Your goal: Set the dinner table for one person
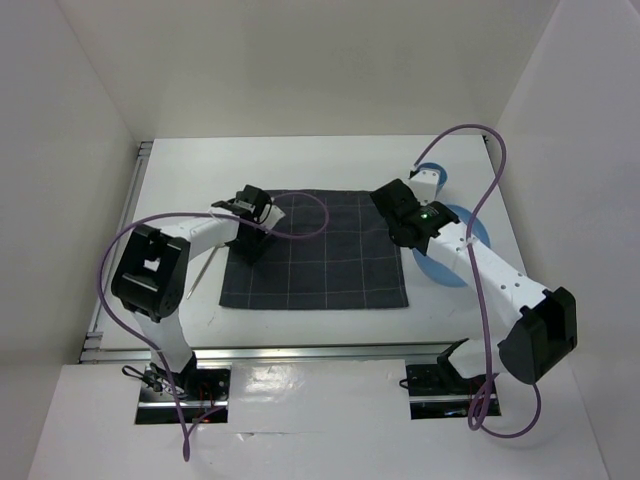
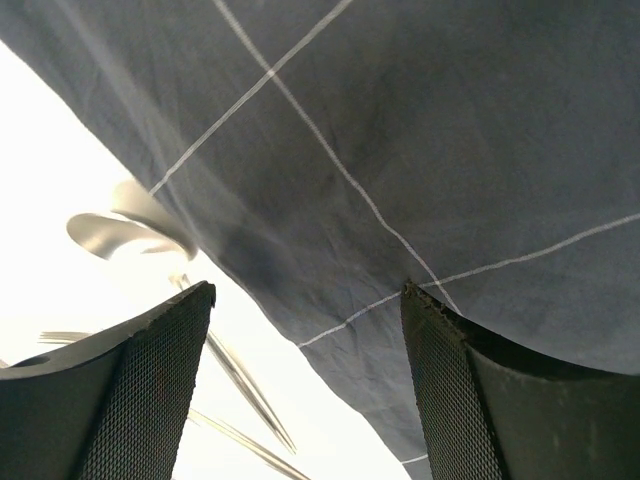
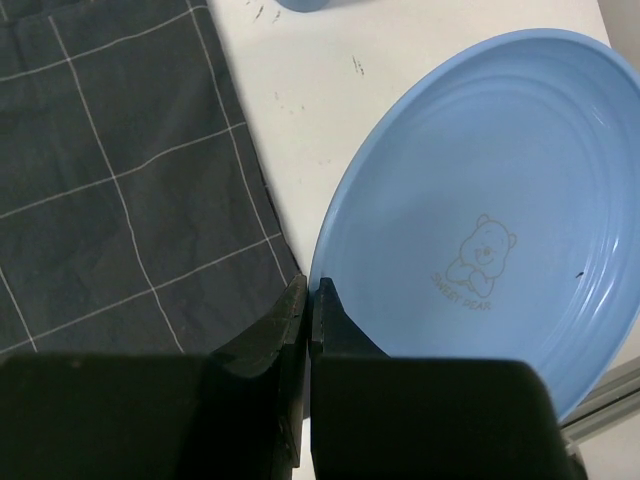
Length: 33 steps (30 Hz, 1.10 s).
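Note:
A dark grey checked cloth (image 1: 315, 250) lies in the middle of the white dinner table (image 1: 190, 165). My left gripper (image 1: 250, 238) hangs open over the cloth's left edge (image 2: 400, 150), nothing between its fingers (image 2: 160, 390). Just left of it, a spoon (image 2: 115, 232) and other thin metal cutlery (image 2: 245, 385) lie on the table. My right gripper (image 3: 311, 290) sits at the cloth's right edge, shut on the near rim of a blue plate (image 3: 480, 200) printed with a bear. In the top view the plate (image 1: 470, 235) is partly hidden under the right arm.
A blue cup (image 1: 430, 168) stands behind the right wrist; its base shows at the top of the right wrist view (image 3: 300, 4). White walls enclose the table on three sides. A metal rail (image 1: 300, 352) runs along the near edge.

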Each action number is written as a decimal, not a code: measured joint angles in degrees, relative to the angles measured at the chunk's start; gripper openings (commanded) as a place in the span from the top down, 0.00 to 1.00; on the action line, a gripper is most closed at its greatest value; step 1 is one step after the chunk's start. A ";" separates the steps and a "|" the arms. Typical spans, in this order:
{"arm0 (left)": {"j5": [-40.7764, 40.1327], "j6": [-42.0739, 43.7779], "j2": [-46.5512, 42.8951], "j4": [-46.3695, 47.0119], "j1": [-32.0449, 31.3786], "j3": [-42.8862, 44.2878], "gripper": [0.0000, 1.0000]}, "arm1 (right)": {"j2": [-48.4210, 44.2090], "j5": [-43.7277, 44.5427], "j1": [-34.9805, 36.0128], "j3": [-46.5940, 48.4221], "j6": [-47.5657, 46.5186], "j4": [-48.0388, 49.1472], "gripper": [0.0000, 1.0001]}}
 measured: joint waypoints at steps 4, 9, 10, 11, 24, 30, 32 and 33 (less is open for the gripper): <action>-1.09 0.02 1.01 1.46 0.00 1.25 0.18 | 0.35 0.24 0.35 0.28 -0.90 -0.07 1.00; -1.36 -0.28 0.81 1.51 0.04 1.18 0.15 | 4.42 0.98 5.27 4.70 -7.08 0.13 1.00; -1.33 -0.46 0.66 1.51 0.04 1.09 0.14 | 5.88 1.05 7.10 6.32 -8.33 0.28 1.00; -1.29 -0.66 0.35 1.49 0.04 0.92 0.14 | 7.45 1.40 9.27 8.28 -9.62 0.35 1.00; 12.83 -4.98 -8.83 -8.87 13.90 3.54 0.13 | 20.02 -10.21 28.74 7.72 -30.95 21.51 1.00; 18.75 -6.43 -10.97 -11.63 25.42 4.79 0.13 | 24.74 -13.94 29.07 5.64 -36.81 28.55 1.00; 19.82 -6.75 -10.99 -12.15 28.04 4.79 0.13 | 26.25 -15.43 29.00 4.92 -38.23 30.49 1.00; 20.33 -6.78 -10.99 -12.37 29.00 4.79 0.13 | 27.12 -15.96 29.00 4.72 -38.73 31.01 1.00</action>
